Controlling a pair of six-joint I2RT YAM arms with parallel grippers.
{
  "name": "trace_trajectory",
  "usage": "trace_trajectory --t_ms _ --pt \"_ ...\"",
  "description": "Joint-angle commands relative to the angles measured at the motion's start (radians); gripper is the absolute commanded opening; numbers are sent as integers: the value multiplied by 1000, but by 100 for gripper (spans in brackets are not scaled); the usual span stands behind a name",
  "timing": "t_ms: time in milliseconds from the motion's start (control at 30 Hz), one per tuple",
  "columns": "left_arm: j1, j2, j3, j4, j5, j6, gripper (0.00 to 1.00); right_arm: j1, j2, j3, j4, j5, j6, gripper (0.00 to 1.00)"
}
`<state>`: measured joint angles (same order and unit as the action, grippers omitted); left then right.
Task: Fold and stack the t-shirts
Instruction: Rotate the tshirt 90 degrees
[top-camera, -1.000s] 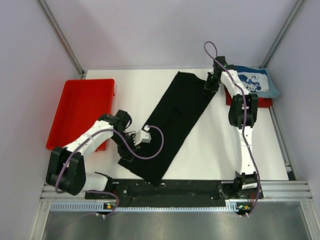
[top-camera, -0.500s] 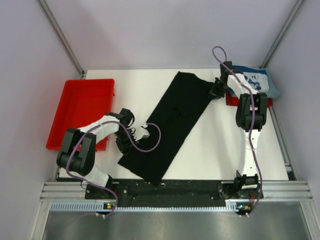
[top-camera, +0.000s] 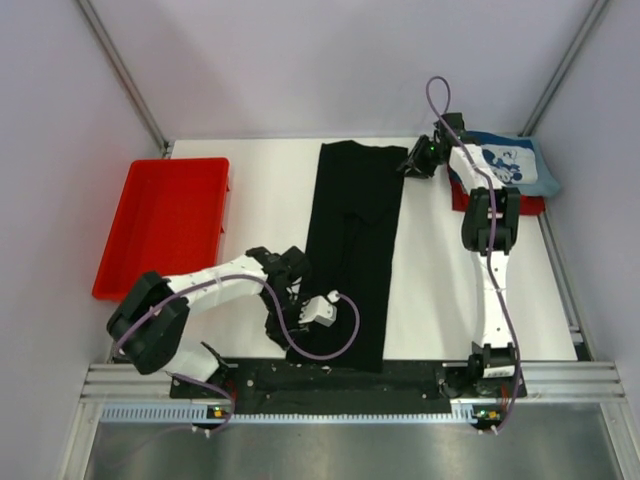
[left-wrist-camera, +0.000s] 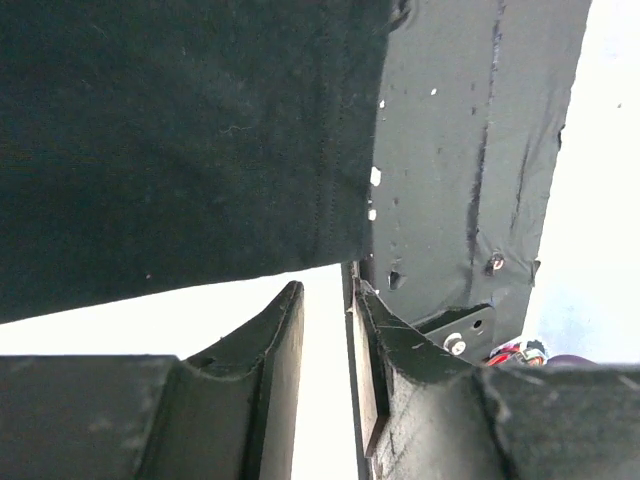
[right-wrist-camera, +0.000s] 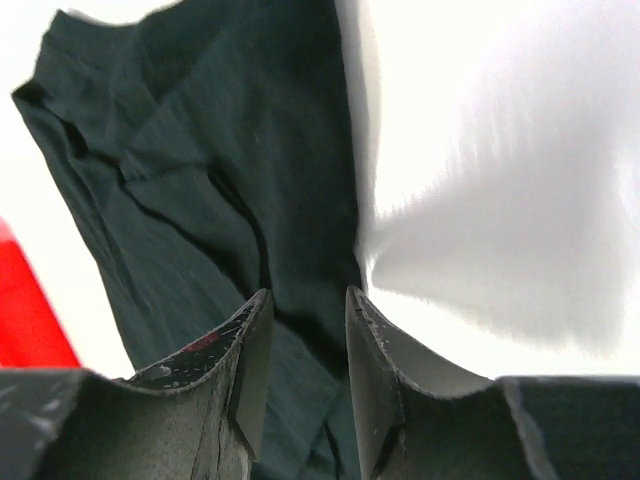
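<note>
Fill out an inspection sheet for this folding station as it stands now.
Surface: white table, bare around the shirts.
Job's things: black shirt folded into a long strip down the middle; blue shirt lying on a red shirt at the far right corner.
Clutter: red tray at the left side.
Grippers: left gripper open, nothing in it, by the black shirt's near left corner; right gripper open, over its far right corner.
Cables: purple cable looped at each wrist; the left loop crosses the black shirt in the top view.
Surroundings: grey walls, metal frame posts.
</note>
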<state>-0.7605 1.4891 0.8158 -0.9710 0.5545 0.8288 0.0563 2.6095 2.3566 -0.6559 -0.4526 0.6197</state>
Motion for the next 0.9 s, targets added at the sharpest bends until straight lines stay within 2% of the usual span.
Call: trace_trajectory --t_ms 0,67,133,200,300,367,500,600,733,867 --pt "10 -147 56 -98 85 59 32 17 -325 -172 53 145 -155 34" --pt "27 -216 56 -95 68 58 33 51 -452 -320 58 267 -234 29" --pt "47 -266 48 -78 61 52 34 109 -564 -437 94 304 -305 11" --pt "66 -288 42 -63 56 43 36 187 -614 -548 150 264 -356 0" --pt "73 -285 43 -43 50 21 40 290 -586 -614 157 226 -406 0" --pt "73 -274 49 -46 47 18 41 345 -519 -600 139 241 -423 0" --pt "75 -273 46 -37 25 -6 42 363 -369 -536 78 288 -371 0" --pt "75 -289 25 -21 18 -13 42 364 -324 -546 50 330 -370 0" --pt "72 -296 9 -9 -10 -17 42 372 -359 -624 35 293 -403 0" --pt "69 -271 34 -1 1 -4 47 407 -481 -637 15 195 -455 0"
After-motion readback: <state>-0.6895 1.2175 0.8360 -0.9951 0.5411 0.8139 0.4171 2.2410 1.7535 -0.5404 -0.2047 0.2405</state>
